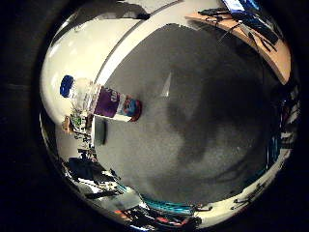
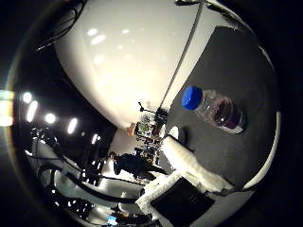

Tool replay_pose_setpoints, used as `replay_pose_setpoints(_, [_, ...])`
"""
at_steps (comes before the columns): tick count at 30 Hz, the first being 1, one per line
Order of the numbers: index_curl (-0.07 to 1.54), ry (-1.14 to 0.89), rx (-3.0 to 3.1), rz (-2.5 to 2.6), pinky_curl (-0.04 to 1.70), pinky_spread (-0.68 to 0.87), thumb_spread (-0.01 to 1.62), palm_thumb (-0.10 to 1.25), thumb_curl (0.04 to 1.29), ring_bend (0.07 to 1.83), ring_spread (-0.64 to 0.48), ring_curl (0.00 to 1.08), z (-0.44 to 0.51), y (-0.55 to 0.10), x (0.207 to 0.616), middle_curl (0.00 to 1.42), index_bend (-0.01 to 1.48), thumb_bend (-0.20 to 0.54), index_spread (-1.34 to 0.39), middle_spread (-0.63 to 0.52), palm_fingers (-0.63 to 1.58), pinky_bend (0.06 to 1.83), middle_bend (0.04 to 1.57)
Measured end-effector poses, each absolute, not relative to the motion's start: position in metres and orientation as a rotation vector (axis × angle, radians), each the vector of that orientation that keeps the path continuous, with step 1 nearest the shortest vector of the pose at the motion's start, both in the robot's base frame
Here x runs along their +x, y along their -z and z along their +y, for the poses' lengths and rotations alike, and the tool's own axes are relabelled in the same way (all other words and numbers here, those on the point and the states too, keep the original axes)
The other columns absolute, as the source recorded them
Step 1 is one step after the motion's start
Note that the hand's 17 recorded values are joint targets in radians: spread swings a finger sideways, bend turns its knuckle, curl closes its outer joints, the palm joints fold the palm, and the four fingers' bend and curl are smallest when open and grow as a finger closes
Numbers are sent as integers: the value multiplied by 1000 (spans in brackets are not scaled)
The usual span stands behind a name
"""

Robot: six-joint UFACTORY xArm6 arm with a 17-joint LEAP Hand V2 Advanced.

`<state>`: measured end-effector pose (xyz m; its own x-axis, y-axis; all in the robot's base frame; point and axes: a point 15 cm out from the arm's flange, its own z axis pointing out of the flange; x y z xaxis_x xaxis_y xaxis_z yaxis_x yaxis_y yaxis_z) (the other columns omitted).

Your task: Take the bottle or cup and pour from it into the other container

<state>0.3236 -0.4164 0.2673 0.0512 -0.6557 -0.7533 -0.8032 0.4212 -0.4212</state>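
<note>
A clear plastic bottle [image 1: 101, 99] with a blue cap and a purple label rests on the grey table top [image 1: 183, 145]. I cannot tell whether it stands or lies. The right thumb side palm view shows the same bottle [image 2: 216, 109] on the grey surface, a short way from the palm. In that view a white and black finger of my hand [image 2: 189, 172] reaches out straight beside the bottle and does not touch it.
The hand's shadow [image 1: 208, 121] falls on the grey table top beside the bottle. A wooden desk [image 1: 253, 43] with equipment stands beyond the table. A white curved surface [image 2: 123, 66] borders the grey table. Room clutter and lights [image 2: 142, 142] lie further off.
</note>
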Motion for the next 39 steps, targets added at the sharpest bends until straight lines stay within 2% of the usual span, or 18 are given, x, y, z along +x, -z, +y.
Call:
replay_pose_setpoints(13, [261,-282,-1296,1630,-1,458,1028,636,347,511,142,239,-401,-234,343,343,150,-24,-236,56,120,884,349])
replay_pose_setpoints(31, [267,-362,-1383,1579,-3,446,1024,651,352,512,147,231,-363,-222,380,338,156,-26,-225,65,121,875,352])
replay_pose_setpoints(39, [270,-409,-1407,1572,-3,446,1011,656,355,516,147,230,-348,-216,383,338,160,-25,-222,57,137,869,350])
